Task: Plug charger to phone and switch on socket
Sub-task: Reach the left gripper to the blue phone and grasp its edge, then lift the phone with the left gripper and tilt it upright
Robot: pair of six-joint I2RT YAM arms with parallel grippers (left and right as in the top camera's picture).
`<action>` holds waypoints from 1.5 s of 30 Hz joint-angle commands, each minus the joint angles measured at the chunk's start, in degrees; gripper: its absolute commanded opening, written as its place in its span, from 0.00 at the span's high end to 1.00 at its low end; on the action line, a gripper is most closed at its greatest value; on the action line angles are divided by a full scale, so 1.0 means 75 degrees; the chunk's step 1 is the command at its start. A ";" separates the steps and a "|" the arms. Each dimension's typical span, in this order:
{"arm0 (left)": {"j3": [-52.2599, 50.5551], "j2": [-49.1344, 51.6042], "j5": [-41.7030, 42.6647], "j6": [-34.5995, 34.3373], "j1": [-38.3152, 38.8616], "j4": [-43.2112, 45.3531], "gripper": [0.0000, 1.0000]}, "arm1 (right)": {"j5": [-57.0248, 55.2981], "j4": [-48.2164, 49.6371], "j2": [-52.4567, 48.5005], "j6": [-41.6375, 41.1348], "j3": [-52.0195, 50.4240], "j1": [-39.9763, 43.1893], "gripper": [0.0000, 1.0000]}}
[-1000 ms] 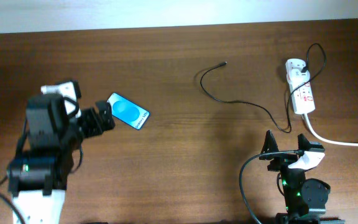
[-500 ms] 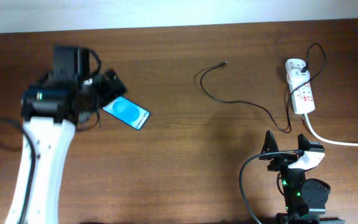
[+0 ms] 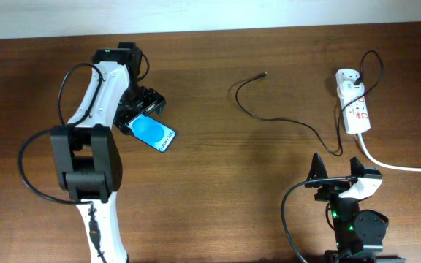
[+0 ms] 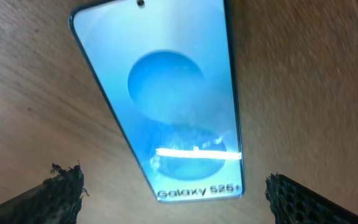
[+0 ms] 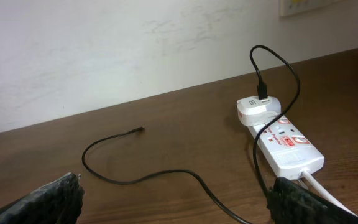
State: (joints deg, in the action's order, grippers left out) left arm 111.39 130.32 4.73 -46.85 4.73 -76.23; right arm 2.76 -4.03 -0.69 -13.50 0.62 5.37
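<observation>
The phone [image 3: 156, 134] lies flat on the table at the left, blue screen up; the left wrist view shows its "Galaxy S25+" text [image 4: 166, 93]. My left gripper [image 3: 142, 107] hovers over the phone's far-left end, open and empty, with a finger on either side of it [image 4: 178, 198]. The charger [image 3: 248, 109] is a thin black cable looping across the middle, and its tip [image 3: 264, 74] lies free on the wood. The cable runs to a white adapter in the socket [image 3: 354, 111] at the right. My right gripper [image 3: 336, 172] is open and empty at the front, short of the cable [image 5: 135, 179] and the socket [image 5: 289, 148].
The socket's thick white cord [image 3: 397, 166] runs off to the right edge. A white wall [image 5: 135, 43] stands behind the table's far edge. Bare wood lies between the phone and the cable.
My left arm has swung from the front left toward the back and now reaches over the phone. The phone, the cable and the right arm have not moved.
</observation>
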 commanded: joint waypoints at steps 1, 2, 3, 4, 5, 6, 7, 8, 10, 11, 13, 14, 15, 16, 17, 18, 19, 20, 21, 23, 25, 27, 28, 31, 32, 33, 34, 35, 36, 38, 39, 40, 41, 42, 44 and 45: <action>0.0140 0.0154 0.0052 -0.0376 -0.0169 0.0437 0.01 | -0.0038 -0.0032 0.0044 -0.0041 -0.0041 -0.0015 0.01; 0.0137 0.0163 0.0055 -0.0391 -0.0160 0.0501 0.01 | -0.0038 -0.0032 0.0044 -0.0041 -0.0041 -0.0015 0.02; 0.0134 0.0169 0.0055 -0.0522 -0.0152 0.0501 0.01 | -0.0038 -0.0032 0.0044 -0.0041 -0.0041 -0.0015 0.01; 0.0125 0.0184 0.0047 -0.0676 -0.0154 0.0504 0.01 | -0.0038 -0.0032 0.0044 -0.0041 -0.0041 -0.0015 0.01; 0.0111 0.0236 0.0047 -0.0699 -0.0154 0.0586 0.01 | -0.0035 -0.0032 0.0044 -0.0041 -0.0041 -0.0015 0.01; 0.0096 0.0440 0.0055 -0.0723 -0.0154 0.0615 0.01 | -0.0038 -0.0032 0.0044 -0.0041 -0.0041 -0.0015 0.01; 0.0085 0.0533 0.0058 -0.0723 -0.0152 0.0606 0.01 | -0.0035 -0.0032 0.0044 -0.0041 -0.0041 -0.0015 0.02; 0.0026 0.0612 0.0058 -0.0723 -0.0154 0.0612 0.01 | -0.0038 -0.0032 0.0044 -0.0041 -0.0041 -0.0015 0.01; -0.0163 0.0624 0.0055 -0.0723 -0.0152 0.0644 0.01 | -0.0038 -0.0032 0.0044 -0.0041 -0.0041 -0.0015 0.01; -0.0262 0.0624 0.0052 -0.0723 -0.0152 0.0694 0.01 | -0.0038 -0.0032 0.0044 -0.0041 -0.0041 -0.0015 0.01; -0.0466 0.0624 0.0052 -0.0723 -0.0154 0.0918 0.01 | -0.0038 -0.0032 0.0044 -0.0041 -0.0041 -0.0015 0.01; -0.0647 0.0624 0.0055 -0.0723 -0.0152 0.1023 0.01 | -0.0038 -0.0032 0.0044 -0.0041 -0.0041 -0.0015 0.01; -0.0752 0.0627 0.0055 -0.0723 -0.0152 0.1023 0.01 | -0.0035 -0.0032 0.0044 -0.0041 -0.0041 -0.0015 0.02; -0.0921 0.0627 0.0055 -0.0723 -0.0152 0.1023 0.01 | -0.0038 -0.0032 0.0044 -0.0041 -0.0041 -0.0015 0.01; -0.1017 0.0624 0.0058 -0.0726 -0.0152 0.1023 0.01 | -0.0038 -0.0032 0.0044 -0.0041 -0.0041 -0.0015 0.01; -0.1148 0.0627 0.0058 -0.0731 -0.0154 0.1075 0.01 | -0.0038 -0.0032 0.0044 -0.0041 -0.0041 -0.0015 0.01; -0.1276 0.0624 0.0055 -0.0941 -0.0154 0.1122 0.01 | -0.0038 -0.0032 0.0044 -0.0041 -0.0041 -0.0015 0.02; -0.1413 0.0627 0.0055 -0.1233 -0.0152 0.1137 0.01 | -0.0038 -0.0032 0.0044 -0.0041 -0.0041 -0.0015 0.01; -0.1539 0.0627 0.0058 -0.1384 -0.0152 0.1139 0.01 | -0.0038 -0.0032 0.0044 -0.0041 -0.0041 -0.0015 0.01; -0.1673 0.0624 0.0058 -0.1384 -0.0152 0.1145 0.01 | -0.0038 -0.0032 0.0044 -0.0041 -0.0041 -0.0015 0.02; -0.1827 0.0627 0.0058 -0.1472 -0.0152 0.1256 0.01 | -0.0038 -0.0032 0.0044 -0.0041 -0.0041 -0.0015 0.02; -0.2011 0.0624 0.0055 -0.1469 -0.0152 0.1536 0.05 | -0.0038 -0.0032 0.0044 -0.0041 -0.0041 -0.0015 0.01; -0.2017 0.0624 0.0052 -0.1469 -0.0152 0.1635 0.10 | -0.0038 -0.0032 0.0044 -0.0041 -0.0041 -0.0015 0.01; -0.2020 0.0624 0.0050 -0.1466 -0.0152 0.1886 0.17 | -0.0038 -0.0032 0.0044 -0.0041 -0.0041 -0.0015 0.01; -0.2020 0.0627 0.0052 -0.1466 -0.0152 0.1900 0.27 | -0.0035 -0.0032 0.0044 -0.0041 -0.0041 -0.0015 0.01; -0.2020 0.0627 0.0050 -0.1460 -0.0152 0.1897 0.29 | -0.0038 -0.0032 0.0044 -0.0041 -0.0041 -0.0015 0.02; -0.2020 0.0624 0.0050 -0.1460 -0.0152 0.1888 0.32 | -0.0035 -0.0032 0.0044 -0.0041 -0.0041 -0.0015 0.01; -0.2020 0.0624 0.0055 -0.1329 -0.0152 0.1871 0.34 | -0.0035 -0.0032 0.0044 -0.0041 -0.0041 -0.0015 0.01; -0.2017 0.0621 0.0058 -0.1105 -0.0152 0.1853 0.36 | -0.0035 -0.0032 0.0044 -0.0041 -0.0041 -0.0015 0.01; -0.2002 0.0621 0.0082 -0.0793 -0.0152 0.1719 0.38 | -0.0035 -0.0032 0.0044 -0.0041 -0.0041 -0.0015 0.02; -0.1929 0.0615 0.0093 -0.0615 -0.0152 0.1512 0.39 | -0.0038 -0.0032 0.0044 -0.0041 -0.0041 -0.0015 0.01; -0.1851 0.0600 0.0119 -0.0440 -0.0152 0.1393 0.40 | -0.0038 -0.0032 0.0044 -0.0041 -0.0041 -0.0015 0.01; -0.1687 0.0548 0.0294 -0.0154 -0.0152 0.1233 0.40 | -0.0038 -0.0032 0.0044 -0.0041 -0.0041 -0.0015 0.01; -0.1550 0.0522 0.0364 -0.0035 -0.0152 0.1078 0.40 | -0.0035 -0.0032 0.0044 -0.0041 -0.0041 -0.0015 0.02; -0.1241 0.0446 0.0431 0.0399 -0.0152 0.0638 0.41 | -0.0035 -0.0032 0.0044 -0.0041 -0.0041 -0.0015 0.01; -0.1128 0.0376 0.0437 0.0595 -0.0149 0.0393 0.42 | -0.0038 -0.0032 0.0044 -0.0041 -0.0041 -0.0015 0.01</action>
State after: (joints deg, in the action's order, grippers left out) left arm 101.54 131.41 8.91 -46.87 3.66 -70.52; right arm 2.76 -4.03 -0.69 -13.50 0.62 5.37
